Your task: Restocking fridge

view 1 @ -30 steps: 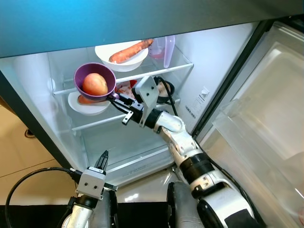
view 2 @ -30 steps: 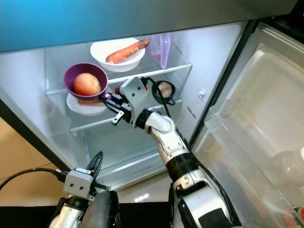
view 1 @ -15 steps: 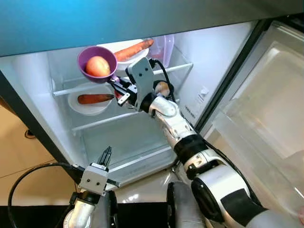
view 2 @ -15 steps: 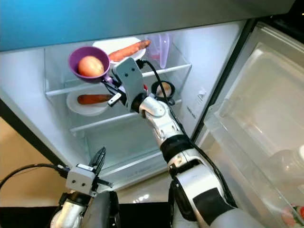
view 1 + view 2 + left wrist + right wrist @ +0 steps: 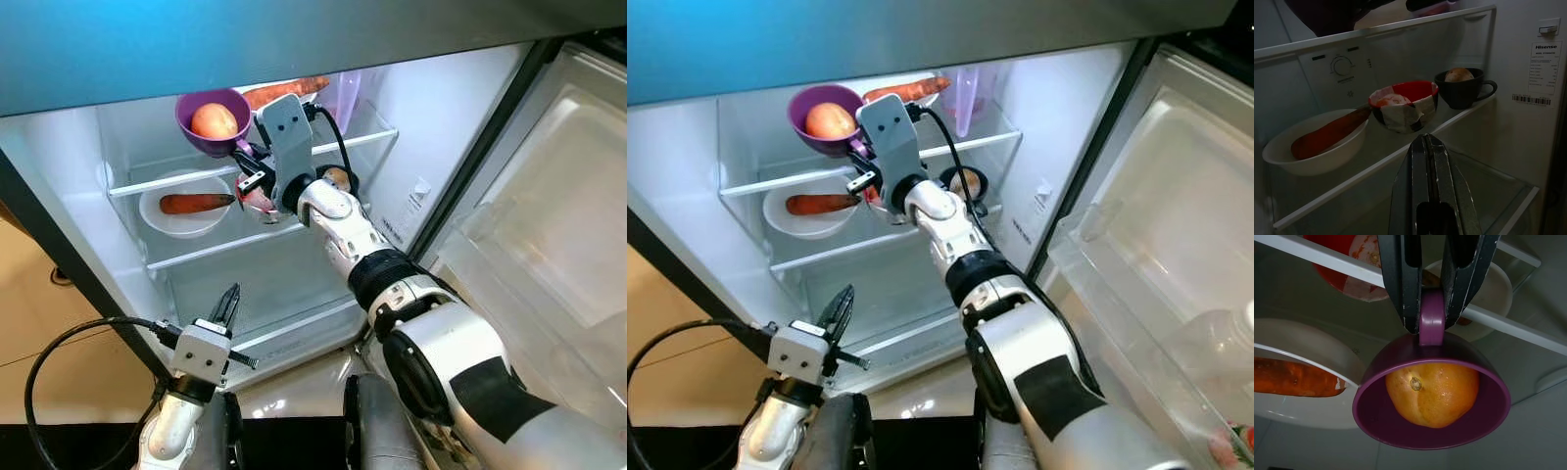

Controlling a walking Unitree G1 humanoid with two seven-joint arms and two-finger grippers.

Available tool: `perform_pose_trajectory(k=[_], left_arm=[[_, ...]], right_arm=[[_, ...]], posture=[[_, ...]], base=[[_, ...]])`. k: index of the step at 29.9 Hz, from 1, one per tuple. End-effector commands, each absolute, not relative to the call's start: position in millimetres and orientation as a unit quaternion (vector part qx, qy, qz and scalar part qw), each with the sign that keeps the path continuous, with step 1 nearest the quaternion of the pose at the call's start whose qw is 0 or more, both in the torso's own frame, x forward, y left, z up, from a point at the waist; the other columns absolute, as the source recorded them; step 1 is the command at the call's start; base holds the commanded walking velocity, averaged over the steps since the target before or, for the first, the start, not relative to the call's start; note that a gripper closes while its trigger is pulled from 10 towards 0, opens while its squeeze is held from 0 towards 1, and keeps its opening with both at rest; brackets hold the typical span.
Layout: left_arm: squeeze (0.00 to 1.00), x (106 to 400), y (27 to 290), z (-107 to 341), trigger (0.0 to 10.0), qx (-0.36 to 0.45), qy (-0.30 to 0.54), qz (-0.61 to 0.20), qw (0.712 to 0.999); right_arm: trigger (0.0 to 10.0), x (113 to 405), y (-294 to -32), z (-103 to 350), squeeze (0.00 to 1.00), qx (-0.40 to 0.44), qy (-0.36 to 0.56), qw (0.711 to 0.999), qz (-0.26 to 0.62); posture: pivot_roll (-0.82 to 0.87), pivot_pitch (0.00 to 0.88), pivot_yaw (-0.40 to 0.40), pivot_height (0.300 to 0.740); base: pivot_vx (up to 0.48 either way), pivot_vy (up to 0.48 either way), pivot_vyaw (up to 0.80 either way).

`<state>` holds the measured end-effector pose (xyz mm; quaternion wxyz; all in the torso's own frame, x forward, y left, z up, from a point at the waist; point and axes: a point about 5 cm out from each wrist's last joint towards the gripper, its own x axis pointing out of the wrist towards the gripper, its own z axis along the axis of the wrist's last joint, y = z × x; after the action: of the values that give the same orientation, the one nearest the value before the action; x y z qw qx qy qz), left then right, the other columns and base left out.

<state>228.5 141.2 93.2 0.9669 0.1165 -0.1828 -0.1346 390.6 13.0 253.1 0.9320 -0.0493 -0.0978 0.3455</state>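
A purple cup holding a round orange fruit hangs at the height of the fridge's top shelf, at its left part. My right gripper is shut on the cup's handle, with a black finger on each side. Behind the cup on that shelf sits a white bowl with a carrot. My left gripper is low, in front of the bottom drawer, shut with nothing in it, and points into the fridge.
The middle shelf carries a white bowl with a carrot, a red bowl and a black mug. A pink clear container stands at the top right. The open fridge door is on my right.
My right arm has carried the purple cup further into the fridge at about the same height. This uncovered the carrot bowl below. The left gripper has barely moved.
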Motion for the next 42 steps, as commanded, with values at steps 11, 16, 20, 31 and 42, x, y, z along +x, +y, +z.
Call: perform_pose_trajectory(k=[11, 16, 20, 31, 42], left_arm=[[0.0, 226.9, 136.6, 93.2, 10.0, 0.109, -0.175, -0.143, 0.968], [0.0, 227.7, 136.8, 93.3, 10.0, 0.109, -0.174, -0.143, 0.968], [0.0, 228.5, 137.0, 93.3, 10.0, 0.109, -0.174, -0.144, 0.968], [0.0, 228.9, 138.6, 94.5, 10.0, 0.111, -0.174, -0.143, 0.968], [0.0, 227.6, 138.7, 93.7, 10.0, 0.109, -0.172, -0.144, 0.968]], right_arm=[[10.0, 390.6, 16.2, 250.6, 1.0, -0.022, -0.079, 0.931, 0.355], [10.0, 390.0, 17.0, 248.7, 0.58, -0.035, -0.08, 0.931, 0.353], [10.0, 390.3, 16.4, 249.4, 0.5, -0.037, -0.083, 0.932, 0.352], [10.0, 396.3, -11.0, 258.3, 0.0, 0.018, -0.111, 0.927, 0.358], [10.0, 379.0, -41.1, 222.7, 0.0, 0.001, -0.107, 0.917, 0.383]], posture=[[-0.11, 0.203, -0.088, 0.593], [-0.11, 0.203, -0.086, 0.593], [-0.11, 0.202, -0.084, 0.593], [-0.11, 0.191, -0.079, 0.593], [-0.11, 0.185, -0.071, 0.593]], base=[[0.0, 0.0, 0.0], [0.0, 0.0, 0.0], [0.0, 0.0, 0.0], [0.0, 0.0, 0.0], [0.0, 0.0, 0.0]])
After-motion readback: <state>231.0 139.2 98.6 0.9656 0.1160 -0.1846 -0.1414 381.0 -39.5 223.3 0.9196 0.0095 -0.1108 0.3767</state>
